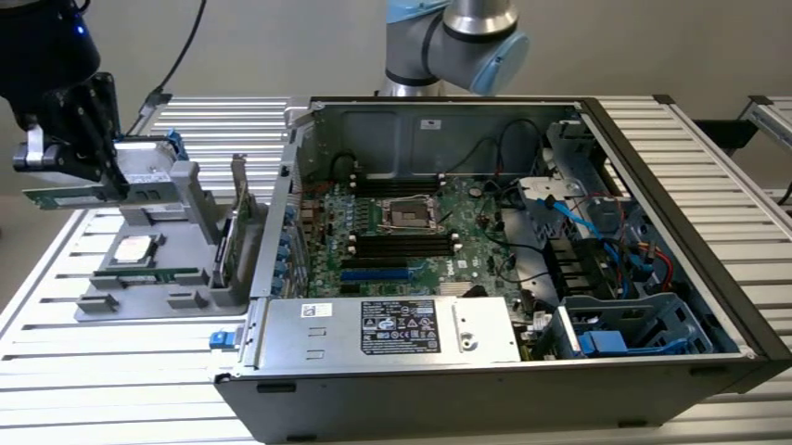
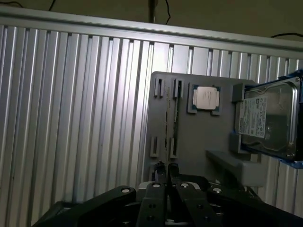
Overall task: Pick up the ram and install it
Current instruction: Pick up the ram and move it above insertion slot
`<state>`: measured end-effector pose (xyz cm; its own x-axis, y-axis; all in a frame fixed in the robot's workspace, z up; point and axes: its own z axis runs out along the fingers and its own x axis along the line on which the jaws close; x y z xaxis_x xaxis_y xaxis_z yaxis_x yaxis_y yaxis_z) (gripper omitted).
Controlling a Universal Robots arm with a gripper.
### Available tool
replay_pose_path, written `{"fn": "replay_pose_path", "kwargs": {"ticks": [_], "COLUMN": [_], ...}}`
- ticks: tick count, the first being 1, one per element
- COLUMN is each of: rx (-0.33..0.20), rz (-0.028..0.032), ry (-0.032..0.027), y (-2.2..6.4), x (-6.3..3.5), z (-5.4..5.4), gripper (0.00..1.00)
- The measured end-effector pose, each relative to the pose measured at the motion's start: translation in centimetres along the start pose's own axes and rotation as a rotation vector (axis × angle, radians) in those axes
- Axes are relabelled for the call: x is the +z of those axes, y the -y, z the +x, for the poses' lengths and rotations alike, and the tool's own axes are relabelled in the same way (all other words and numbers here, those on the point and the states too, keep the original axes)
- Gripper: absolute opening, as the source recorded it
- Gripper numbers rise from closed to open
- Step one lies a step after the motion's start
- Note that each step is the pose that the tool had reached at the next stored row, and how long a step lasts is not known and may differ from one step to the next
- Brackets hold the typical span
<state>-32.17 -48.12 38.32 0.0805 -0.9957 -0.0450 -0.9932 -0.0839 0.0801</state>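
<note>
The gripper (image 1: 99, 185) is seen pinched on the ram (image 1: 50, 197), which is held level above the grey holder tray (image 1: 136, 301), the arm being cut off at the frame edge and the stick hardly discernible between the fingertips (image 2: 161, 169).

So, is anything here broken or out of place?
Nothing looks damaged or spilled. The only thing not lying somewhere is the ram, held level in the air by the gripper near the grey tray, beside the open computer case.
</note>
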Motion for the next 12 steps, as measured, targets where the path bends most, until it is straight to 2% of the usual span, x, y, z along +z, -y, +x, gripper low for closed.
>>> {"fn": "replay_pose_path", "kwargs": {"ticks": [3,4,12], "rx": [-0.002,-0.004,-0.010], "rz": [-0.0010,-0.0029,-0.0036], "ry": [0.0007,0.0007,0.0021], "y": [1.06,2.39,6.10], "x": [-0.74,-1.05,-1.62], "z": [0.1,0.2,0.5], "gripper": [0.13,0.13,0.13]}}
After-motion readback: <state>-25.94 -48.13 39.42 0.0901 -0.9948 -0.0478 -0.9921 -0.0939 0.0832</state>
